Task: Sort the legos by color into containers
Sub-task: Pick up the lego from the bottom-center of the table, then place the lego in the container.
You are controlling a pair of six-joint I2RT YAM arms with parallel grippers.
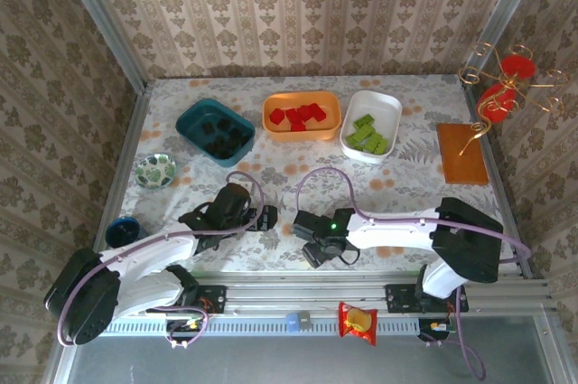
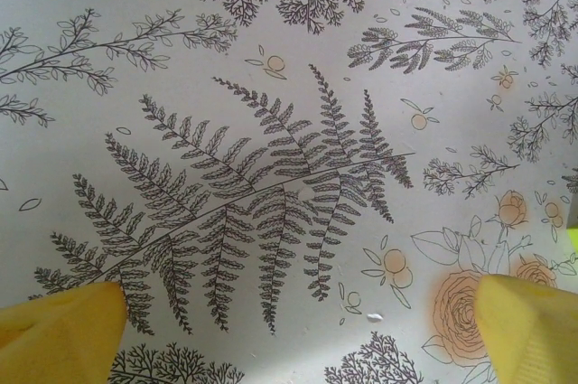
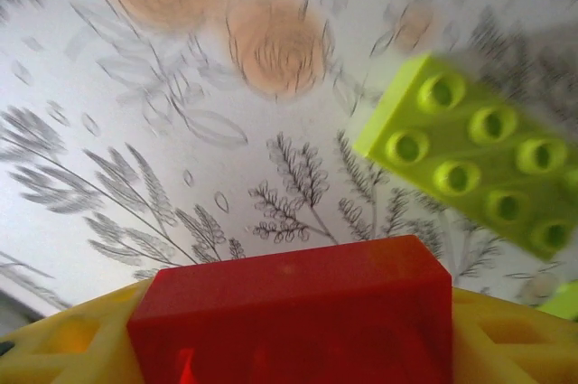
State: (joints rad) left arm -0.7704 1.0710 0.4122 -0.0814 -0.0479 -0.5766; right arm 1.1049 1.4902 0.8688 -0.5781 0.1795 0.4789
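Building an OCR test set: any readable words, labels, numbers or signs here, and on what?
Nothing legible.
Snack packet: print too small to read.
Lime green brick: studs blurred, unreadable.
Red brick: no marking visible.

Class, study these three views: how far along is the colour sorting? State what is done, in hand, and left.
Done: black bricks in the teal tray, red bricks in the orange tray, green bricks in the white tray. In hand: the right gripper grips a red brick. Left: that brick plus a lime green brick lying on the cloth need trays. The left gripper is open, empty.
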